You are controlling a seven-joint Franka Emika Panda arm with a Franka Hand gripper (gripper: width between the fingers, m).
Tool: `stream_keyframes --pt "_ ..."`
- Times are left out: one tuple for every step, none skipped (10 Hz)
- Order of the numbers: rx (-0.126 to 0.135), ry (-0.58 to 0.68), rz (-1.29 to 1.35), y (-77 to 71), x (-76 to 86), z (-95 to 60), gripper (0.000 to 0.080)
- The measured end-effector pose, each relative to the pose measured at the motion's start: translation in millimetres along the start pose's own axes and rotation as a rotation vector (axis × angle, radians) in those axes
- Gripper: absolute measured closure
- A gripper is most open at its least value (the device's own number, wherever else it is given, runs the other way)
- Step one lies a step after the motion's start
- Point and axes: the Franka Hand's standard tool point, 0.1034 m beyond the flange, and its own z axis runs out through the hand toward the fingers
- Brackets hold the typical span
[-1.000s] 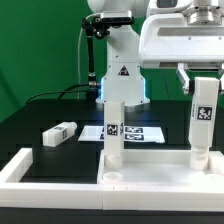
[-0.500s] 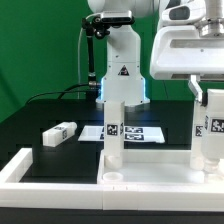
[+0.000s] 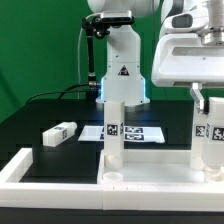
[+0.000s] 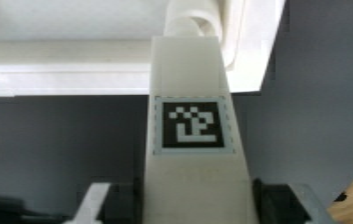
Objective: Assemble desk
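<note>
While my gripper (image 3: pixel 207 98) pinches a white rectangular plastic leg block (image 3: pixel 209 135) upright at the wide white recessed tabletop slab's (image 3: pixel 160 180) right end in the exterior view, a slight tilt could jam it, I judge. Leftmost, a spare white leg (image 3: pixel 60 133) lies on the black table (image 3: pixel 40 115), then a planted leg (image 3: pixel 113 135) stands on the slab, the marker board (image 3: pixel 142 132) behind it; none blocks me.

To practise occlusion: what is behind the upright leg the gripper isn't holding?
The marker board lies behind the leg, the robot's base farther back. The leg hides part of the board.

Upright leg (image 3: pixel 113 128) on tabletop (image 3: pixel 160 168); loose leg (image 3: pixel 60 133) lies flat.
</note>
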Motion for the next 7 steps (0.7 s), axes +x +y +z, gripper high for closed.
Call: stream_keyframes --pt "0.001 0.000 -0.002 -1.3 -0.4 -0.1 0.0509" --pt "0.002 0.001 -0.003 -1.9 -0.8 0.0 0.0509" --pt "0.003 -0.002 -0.006 -3.7 -3.0 1.4 0.0509" --pt "0.004 -0.006 -0.009 -5.3 -4.9 2.8 0.0509" --pt "0.003 -0.007 -0.010 -5.4 -5.6 4.0 0.0509" --pt "0.003 -0.007 -0.010 -5.6 -5.5 4.4 0.0509" --pt "0.003 -0.005 -0.010 -5.7 -5.3 4.6 0.0509"
